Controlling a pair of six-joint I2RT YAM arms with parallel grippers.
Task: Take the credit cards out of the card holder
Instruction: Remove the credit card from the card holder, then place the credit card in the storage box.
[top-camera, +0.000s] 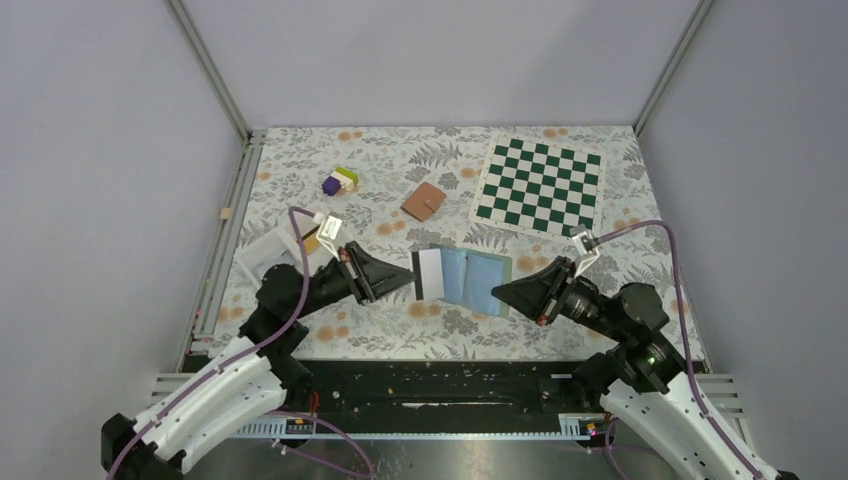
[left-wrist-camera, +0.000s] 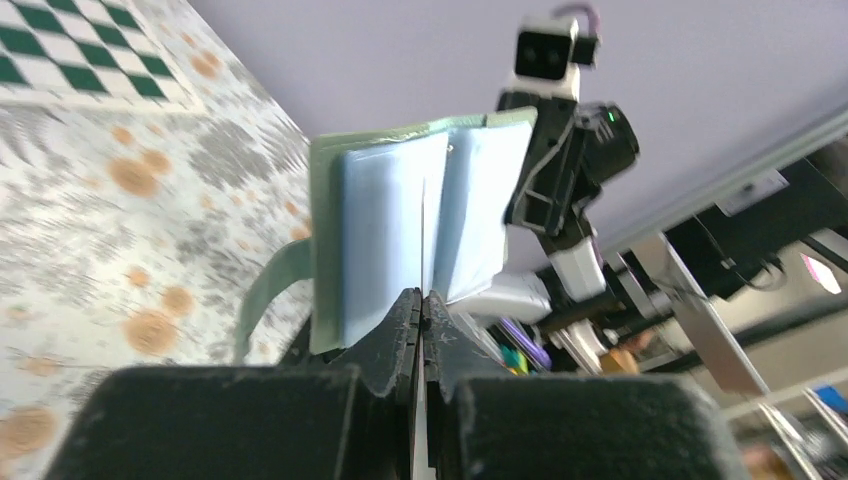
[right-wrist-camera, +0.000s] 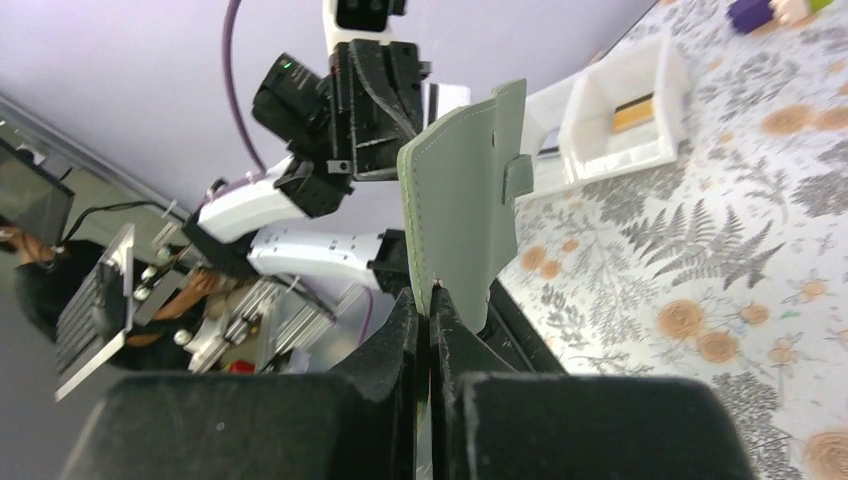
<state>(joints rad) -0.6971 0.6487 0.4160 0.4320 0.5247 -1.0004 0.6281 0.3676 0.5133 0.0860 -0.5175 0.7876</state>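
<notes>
The step in hand looks like taking a card out of the holder. The sage-green fold-open card holder (top-camera: 478, 279) is held open between the two arms above the middle of the floral tablecloth (top-camera: 380, 335). It is lifted clear of the cloth. The left gripper (top-camera: 413, 275) is pinched fully together on a thin pale sheet (top-camera: 432, 273) at the holder's left side, and whether that is a plastic page or a card is unclear. The right gripper (top-camera: 495, 292) is likewise clamped tight, on the green cover's opposite edge. No credit cards show inside the pale blue pages. One yellow-orange flat card (right-wrist-camera: 635, 112) lies in the white plastic tray (right-wrist-camera: 620, 140) to the left, so part of the job seems done. The next move probably needs the right arm to hold steady while the left draws its sheet outward, toward the tray. Bare cloth is open in front of the holder. The small brown leather wallet (top-camera: 424, 201) and the green-and-white chequered mat (top-camera: 540, 185) lie well behind it, and the tray sits close by the left arm near the table's left rail.
</notes>
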